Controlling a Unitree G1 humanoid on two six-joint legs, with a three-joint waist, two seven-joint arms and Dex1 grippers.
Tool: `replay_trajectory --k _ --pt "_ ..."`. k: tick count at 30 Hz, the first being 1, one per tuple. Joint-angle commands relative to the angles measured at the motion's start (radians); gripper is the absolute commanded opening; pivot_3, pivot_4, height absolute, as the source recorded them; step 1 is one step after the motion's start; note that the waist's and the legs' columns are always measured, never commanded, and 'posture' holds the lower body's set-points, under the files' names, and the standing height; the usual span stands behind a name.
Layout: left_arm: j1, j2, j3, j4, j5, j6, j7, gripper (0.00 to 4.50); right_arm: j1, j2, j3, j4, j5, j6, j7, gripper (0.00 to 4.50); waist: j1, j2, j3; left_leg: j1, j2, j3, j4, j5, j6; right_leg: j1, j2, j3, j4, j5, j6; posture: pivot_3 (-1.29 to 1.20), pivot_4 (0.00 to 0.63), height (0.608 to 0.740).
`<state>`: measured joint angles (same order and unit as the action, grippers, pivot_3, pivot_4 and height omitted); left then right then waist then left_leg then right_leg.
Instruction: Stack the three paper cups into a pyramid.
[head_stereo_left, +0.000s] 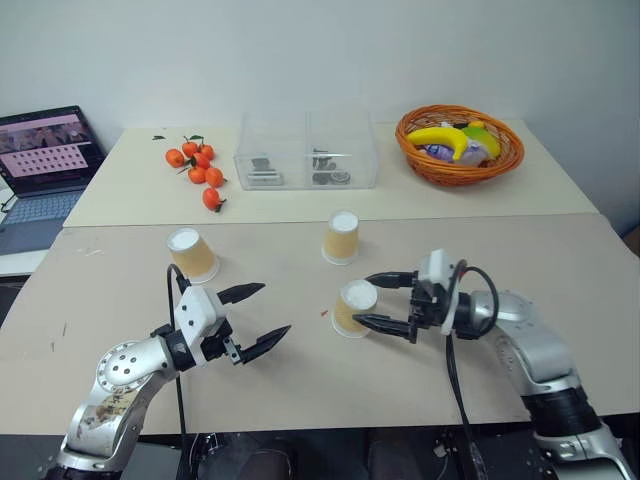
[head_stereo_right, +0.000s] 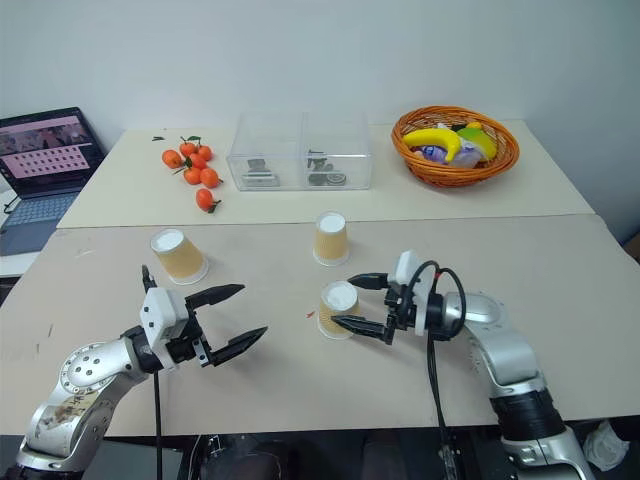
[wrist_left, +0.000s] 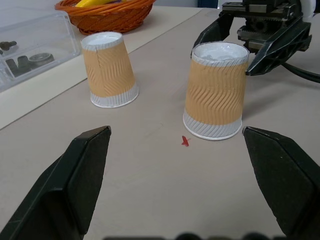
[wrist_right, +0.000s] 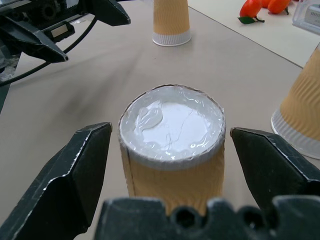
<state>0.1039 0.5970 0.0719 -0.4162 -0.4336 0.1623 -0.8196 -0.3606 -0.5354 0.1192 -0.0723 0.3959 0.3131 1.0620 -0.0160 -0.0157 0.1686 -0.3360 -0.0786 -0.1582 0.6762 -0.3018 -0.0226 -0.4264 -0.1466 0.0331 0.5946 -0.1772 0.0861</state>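
Three tan paper cups stand upside down, white bases up, on the beige table (head_stereo_left: 300, 400). One cup (head_stereo_left: 190, 254) is at the left, one (head_stereo_left: 341, 237) is further back at the middle, and the nearest cup (head_stereo_left: 353, 308) is in front of it. My right gripper (head_stereo_left: 364, 299) reaches in from the right and straddles this nearest cup (wrist_right: 172, 145); it is open, with a gap on each side of the cup. To the left of that cup my left gripper (head_stereo_left: 275, 308) is open and empty, pointing toward it (wrist_left: 216, 90).
On the rear table are a wicker basket (head_stereo_left: 420, 165) holding a banana, a clear plastic box (head_stereo_left: 306, 150) with small metal parts, and several tangerines (head_stereo_left: 197, 165). A laptop (head_stereo_left: 40, 160) sits off to the far left. A small red mark (wrist_left: 185, 141) is on the table.
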Motion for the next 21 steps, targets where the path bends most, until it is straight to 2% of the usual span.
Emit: replay_trajectory --k 1,3,4,8,13,21 --pt "0.030 -0.013 0.036 -0.041 -0.005 -0.001 0.037 4.50 -0.042 0.014 -0.008 0.043 -0.013 -0.056 0.013 3.47 0.001 0.000 0.000 0.000 0.000 0.000 0.000 0.000 0.000 0.000 0.000 0.000 0.000 0.000 -0.001 0.00 0.150 0.728" --pt "0.038 -0.021 0.037 -0.046 -0.005 0.002 0.052 4.50 -0.054 0.018 -0.009 0.064 -0.018 -0.067 0.014 2.75 0.002 0.000 0.000 0.000 0.000 0.000 0.000 0.000 0.000 0.000 0.000 0.000 0.000 0.001 -0.001 0.00 0.150 0.728" --pt "0.049 -0.026 0.039 -0.053 -0.003 0.000 0.061 4.50 -0.064 0.022 -0.008 0.074 -0.019 -0.066 0.015 2.70 0.002 0.000 0.000 0.000 0.000 0.000 0.000 0.000 0.000 0.000 0.000 0.000 0.000 0.001 -0.001 0.00 0.150 0.728" --pt "0.084 -0.037 0.041 -0.074 0.004 -0.004 0.088 4.50 -0.100 0.040 0.004 0.099 -0.018 -0.065 0.029 2.70 0.000 0.000 0.000 0.000 0.000 0.000 0.000 0.000 0.000 0.000 0.000 0.000 0.000 0.001 -0.001 0.00 0.150 0.728" --pt "0.136 -0.060 0.038 -0.110 0.022 -0.020 0.124 4.50 -0.200 0.155 0.109 0.146 -0.039 -0.069 0.066 2.70 -0.010 0.000 0.000 0.000 0.003 0.002 0.000 0.000 -0.001 -0.001 0.002 0.001 0.000 0.002 -0.003 0.00 0.150 0.728" --pt "0.208 -0.099 0.054 -0.170 0.042 -0.029 0.186 4.50 -0.390 0.304 0.175 0.453 -0.130 -0.215 0.125 2.70 -0.014 0.000 0.000 0.001 0.006 0.002 0.000 0.000 -0.002 -0.002 0.007 0.001 0.000 0.004 -0.006 0.00 0.150 0.728"
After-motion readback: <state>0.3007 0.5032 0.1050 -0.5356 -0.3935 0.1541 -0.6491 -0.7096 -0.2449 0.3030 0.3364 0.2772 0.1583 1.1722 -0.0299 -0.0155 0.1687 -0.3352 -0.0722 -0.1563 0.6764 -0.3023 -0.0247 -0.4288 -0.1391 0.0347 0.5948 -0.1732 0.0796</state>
